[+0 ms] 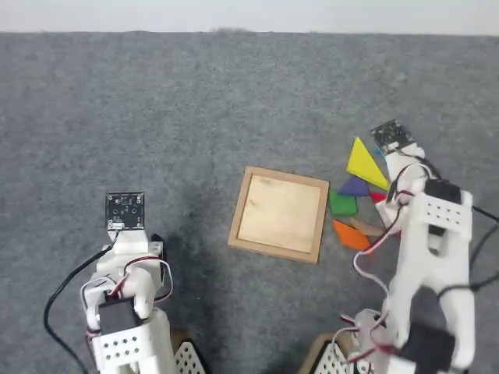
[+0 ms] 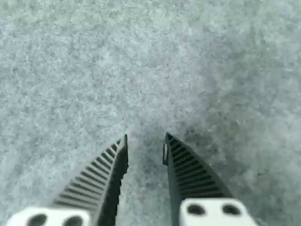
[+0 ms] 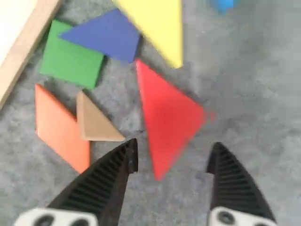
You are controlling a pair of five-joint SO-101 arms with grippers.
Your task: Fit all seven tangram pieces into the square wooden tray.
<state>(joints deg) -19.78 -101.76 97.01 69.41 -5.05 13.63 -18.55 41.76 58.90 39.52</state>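
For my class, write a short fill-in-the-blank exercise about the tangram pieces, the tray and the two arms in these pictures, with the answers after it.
1. The square wooden tray contains ____ pieces.
2. The triangle under the open right end effector is coloured ____.
3. The green piece is shaped like a ____.
4. The left end effector, over grey carpet, is open and holds ____.
Missing words: no; red; square; nothing.

grey carpeted table point(image 1: 156, 109) | on it: wooden tray point(image 1: 273, 251) | beside tray: yellow triangle point(image 1: 365, 164), blue triangle point(image 3: 106, 35), green square point(image 3: 70, 61), orange parallelogram point(image 3: 59, 127), tan triangle point(image 3: 94, 123), red triangle point(image 3: 167, 115)
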